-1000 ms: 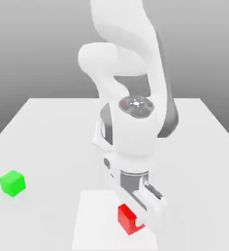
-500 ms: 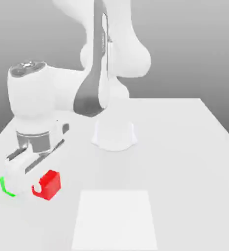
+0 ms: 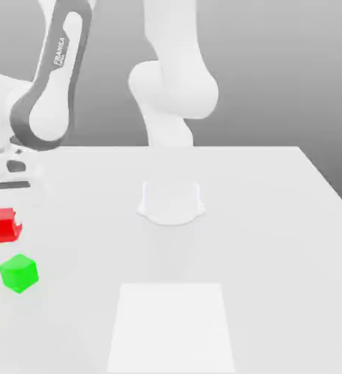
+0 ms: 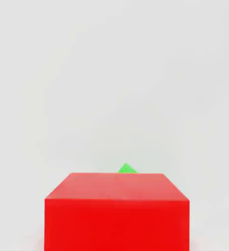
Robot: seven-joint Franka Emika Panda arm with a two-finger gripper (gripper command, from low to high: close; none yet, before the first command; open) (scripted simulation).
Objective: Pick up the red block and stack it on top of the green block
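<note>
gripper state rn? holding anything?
Gripper: shut on the red block, carried off the table, above the green block.

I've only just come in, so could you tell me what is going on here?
A white robot arm is carrying the red block in its shut pincer, held up off the white table at the exterior view's left edge. The green block sits on the table just below it in that view, with nothing on top yet. The stacking step is not yet done.
</note>
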